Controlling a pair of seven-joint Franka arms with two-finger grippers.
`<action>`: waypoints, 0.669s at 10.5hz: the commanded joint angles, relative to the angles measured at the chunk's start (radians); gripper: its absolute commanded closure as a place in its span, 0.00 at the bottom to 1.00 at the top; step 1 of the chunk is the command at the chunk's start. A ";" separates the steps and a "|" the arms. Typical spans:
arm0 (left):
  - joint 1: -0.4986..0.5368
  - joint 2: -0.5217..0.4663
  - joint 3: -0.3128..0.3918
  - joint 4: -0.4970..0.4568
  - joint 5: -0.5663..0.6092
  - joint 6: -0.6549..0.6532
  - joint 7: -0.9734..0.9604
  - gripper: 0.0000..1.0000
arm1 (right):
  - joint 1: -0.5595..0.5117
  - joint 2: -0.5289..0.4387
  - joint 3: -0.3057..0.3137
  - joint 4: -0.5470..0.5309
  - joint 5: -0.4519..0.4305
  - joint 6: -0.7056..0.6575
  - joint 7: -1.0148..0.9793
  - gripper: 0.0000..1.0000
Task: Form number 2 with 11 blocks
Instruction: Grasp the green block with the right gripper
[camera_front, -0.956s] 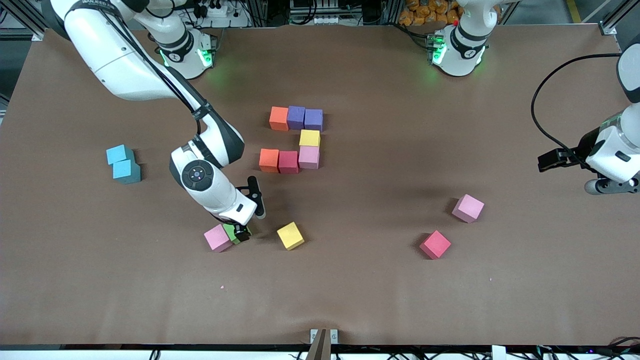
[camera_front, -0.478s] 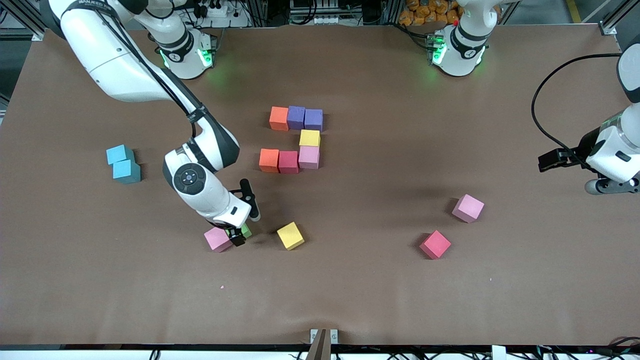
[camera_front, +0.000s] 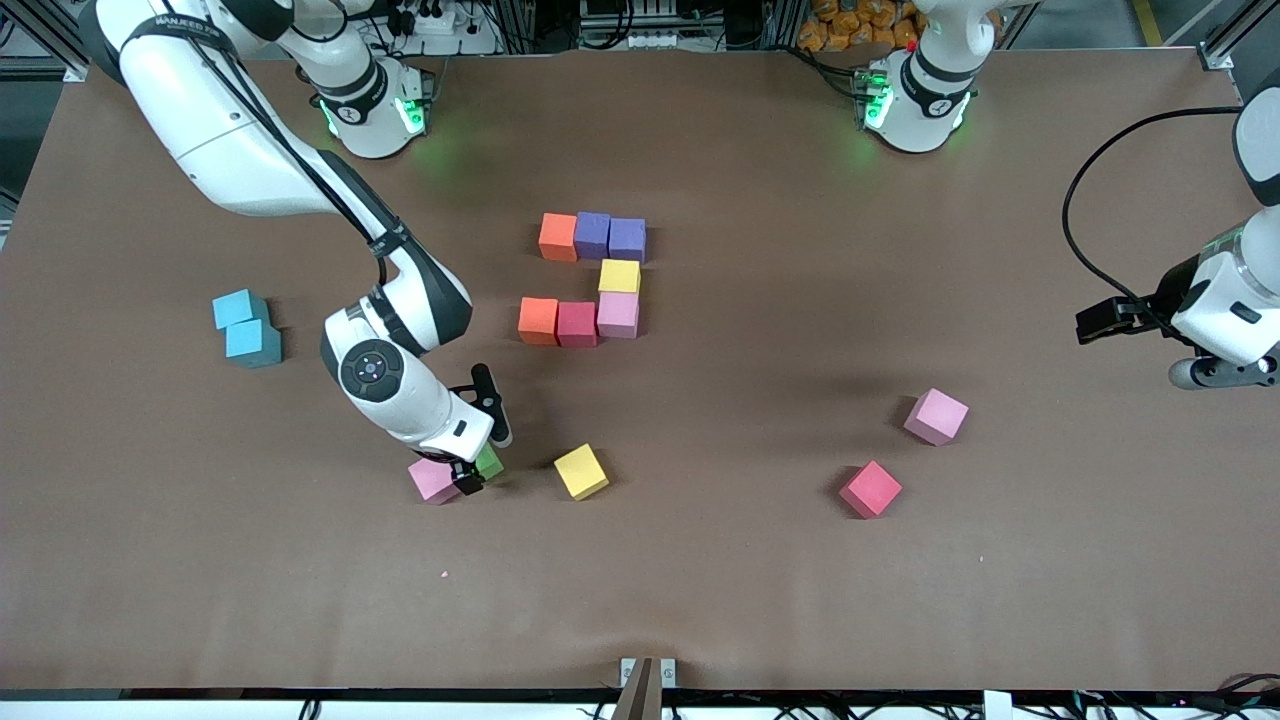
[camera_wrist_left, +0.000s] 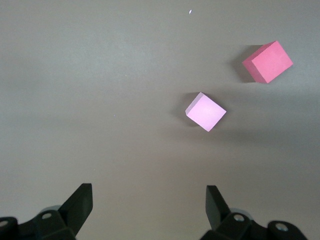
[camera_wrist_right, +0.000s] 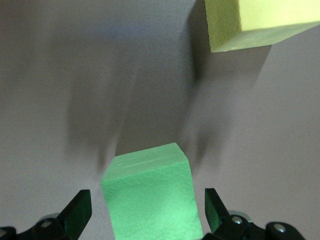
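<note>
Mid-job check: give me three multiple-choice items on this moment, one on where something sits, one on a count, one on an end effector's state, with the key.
1. Where is the right end effector?
A. down around the green block
B. over the light-blue cubes
C. over the crimson block

2. How many blocks already sit edge to edge in the number 2?
A. four
B. seven
C. ten

3. What is the left end effector doing?
A. gripping a pink block
B. shut on nothing
C. open, holding nothing

Key: 1 A, its fingers flank the green block; 2 B, three plus one plus three; 3 C, only bare table between its fingers.
</note>
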 joint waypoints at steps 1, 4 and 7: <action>0.002 0.001 -0.003 0.009 0.018 -0.017 0.028 0.00 | -0.007 0.022 0.010 0.024 0.008 0.000 -0.025 0.29; 0.002 0.001 -0.003 0.009 0.018 -0.017 0.026 0.00 | -0.002 0.016 0.010 0.024 0.012 -0.002 -0.011 0.70; 0.002 0.001 -0.003 0.009 0.018 -0.017 0.028 0.00 | 0.005 -0.003 0.010 0.022 0.150 -0.016 0.010 0.85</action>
